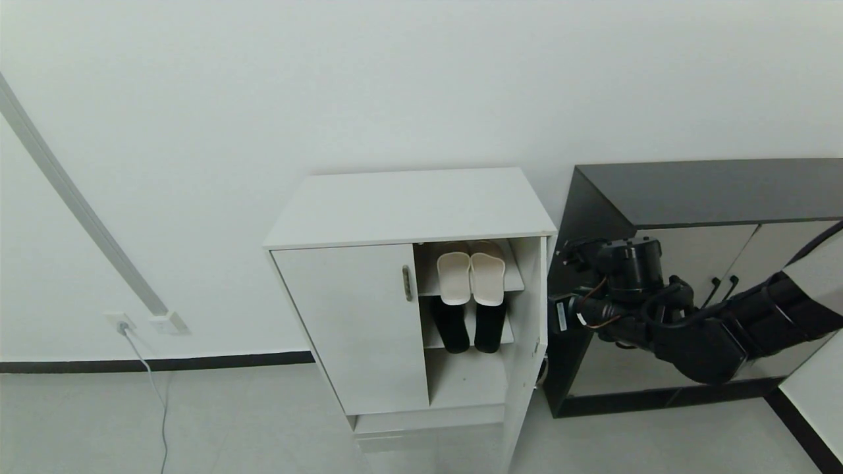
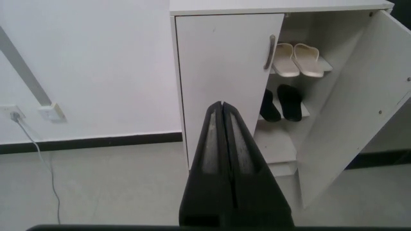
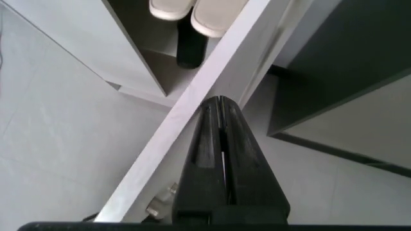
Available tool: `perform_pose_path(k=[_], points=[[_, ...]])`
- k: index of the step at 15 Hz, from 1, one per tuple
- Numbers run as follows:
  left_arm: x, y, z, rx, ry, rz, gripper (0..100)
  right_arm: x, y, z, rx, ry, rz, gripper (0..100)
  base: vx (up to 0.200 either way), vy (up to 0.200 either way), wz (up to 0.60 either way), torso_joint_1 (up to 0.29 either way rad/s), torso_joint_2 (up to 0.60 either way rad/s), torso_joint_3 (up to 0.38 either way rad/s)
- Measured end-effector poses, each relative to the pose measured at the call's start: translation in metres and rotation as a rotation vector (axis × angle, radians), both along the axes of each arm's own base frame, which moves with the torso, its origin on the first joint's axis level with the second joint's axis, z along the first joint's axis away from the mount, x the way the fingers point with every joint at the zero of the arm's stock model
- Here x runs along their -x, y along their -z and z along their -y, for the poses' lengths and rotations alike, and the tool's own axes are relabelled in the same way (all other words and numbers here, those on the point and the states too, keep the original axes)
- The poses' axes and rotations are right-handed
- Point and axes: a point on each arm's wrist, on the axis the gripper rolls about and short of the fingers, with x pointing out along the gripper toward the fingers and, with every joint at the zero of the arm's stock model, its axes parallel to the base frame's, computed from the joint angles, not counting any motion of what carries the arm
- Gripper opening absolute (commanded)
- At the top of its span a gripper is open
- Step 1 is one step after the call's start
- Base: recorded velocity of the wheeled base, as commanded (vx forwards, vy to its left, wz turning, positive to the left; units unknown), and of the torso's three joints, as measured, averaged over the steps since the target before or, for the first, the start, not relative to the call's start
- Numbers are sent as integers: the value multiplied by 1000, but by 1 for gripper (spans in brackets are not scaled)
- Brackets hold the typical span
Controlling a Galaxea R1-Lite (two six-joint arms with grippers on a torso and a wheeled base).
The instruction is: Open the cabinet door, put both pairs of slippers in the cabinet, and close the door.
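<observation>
Cabinet (image 1: 408, 207) stands on grey floor (image 1: 230, 421) against white wall (image 1: 329, 79); both arms' jaws together.

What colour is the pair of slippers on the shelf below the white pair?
Black slippers, clearest in the left wrist view.

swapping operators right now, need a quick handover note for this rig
Left gripper: shut, empty, held out in front of the cabinet.
Right gripper: shut, empty, close to the edge of the open right door, on its outer side.
White slippers sit on the upper shelf, black slippers on the shelf below.
Done: door opened, both pairs inside.
Left: push the right door shut. The left door is already closed.
</observation>
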Motion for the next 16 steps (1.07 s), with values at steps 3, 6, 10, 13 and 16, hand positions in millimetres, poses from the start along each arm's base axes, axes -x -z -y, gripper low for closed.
perform_pose_path(k=[3, 6, 10, 13, 16], points=[[0, 0, 0, 0, 0, 0, 0, -11, -4, -7, -35, 5, 23, 0, 0, 0, 0, 0, 0, 0], [0, 0, 0, 0, 0, 0, 0, -23, -8, -13, -52, 6, 48, 0, 0, 0, 0, 0, 0, 0], [0, 0, 0, 0, 0, 0, 0, -34, -4, -20, -57, 5, 55, 0, 0, 0, 0, 0, 0, 0], [0, 0, 0, 0, 0, 0, 0, -40, 2, -24, -63, 4, 52, 0, 0, 0, 0, 0, 0, 0], [0, 0, 0, 0, 0, 0, 0, -49, 4, -31, -88, 6, 58, 0, 0, 0, 0, 0, 0, 0]])
